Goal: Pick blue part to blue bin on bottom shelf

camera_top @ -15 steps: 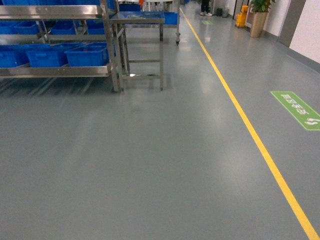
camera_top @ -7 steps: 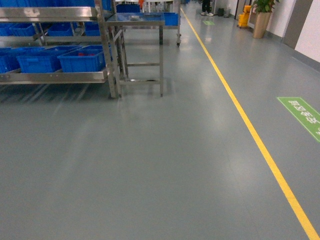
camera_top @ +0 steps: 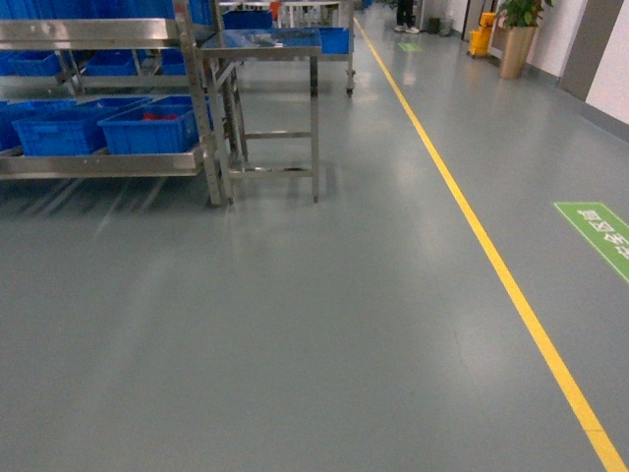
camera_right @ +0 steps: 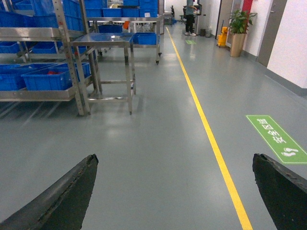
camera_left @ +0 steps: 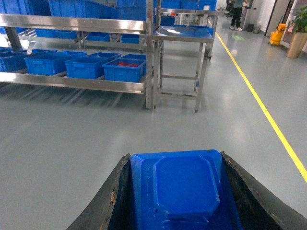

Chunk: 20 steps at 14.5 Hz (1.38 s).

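Left pincer (camera_left: 177, 191), closed on the blue part (camera_left: 184, 184), carries it low for transport; our right pincer (camera_right: 175, 191) hangs open, empty. We judge the bottom shelf (camera_top: 98, 162) and its blue bin (camera_top: 147, 128) well beyond reach.

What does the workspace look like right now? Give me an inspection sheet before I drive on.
Surface: grey floor, bare ahead of the base; yellow line running along the right.
Job's things: blue part held between the left hand's fingers; bottom shelf ahead-left carries a row of blue bins, the end one holding something red.
Clutter: steel stand beside the rack; green floor sign.
Grippers: left hand shut on the part; right hand open, empty.
Cables: nothing seen.
Surroundings: person, potted plant and yellow bucket far down the aisle.
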Available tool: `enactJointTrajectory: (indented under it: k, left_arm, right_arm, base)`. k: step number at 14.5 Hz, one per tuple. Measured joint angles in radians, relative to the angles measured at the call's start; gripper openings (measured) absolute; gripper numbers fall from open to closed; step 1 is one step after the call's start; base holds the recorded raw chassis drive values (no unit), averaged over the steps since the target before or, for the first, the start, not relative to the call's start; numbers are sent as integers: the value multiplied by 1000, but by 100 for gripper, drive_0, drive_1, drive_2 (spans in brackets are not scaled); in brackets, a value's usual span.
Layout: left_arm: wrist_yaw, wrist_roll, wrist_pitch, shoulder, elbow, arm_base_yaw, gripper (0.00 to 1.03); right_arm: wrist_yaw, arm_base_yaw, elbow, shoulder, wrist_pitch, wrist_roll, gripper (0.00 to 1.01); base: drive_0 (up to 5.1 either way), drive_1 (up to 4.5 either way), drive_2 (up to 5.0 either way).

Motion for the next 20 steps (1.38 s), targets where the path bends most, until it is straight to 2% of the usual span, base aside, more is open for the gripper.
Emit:
enactJointTrajectory:
  k: [20]
  left_arm:
    - [0, -4, 3, -1, 0, 1, 43]
  right_arm:
    - [0, 0, 0, 0, 6, 0, 98]
  base:
    - [-2, 429, -432]
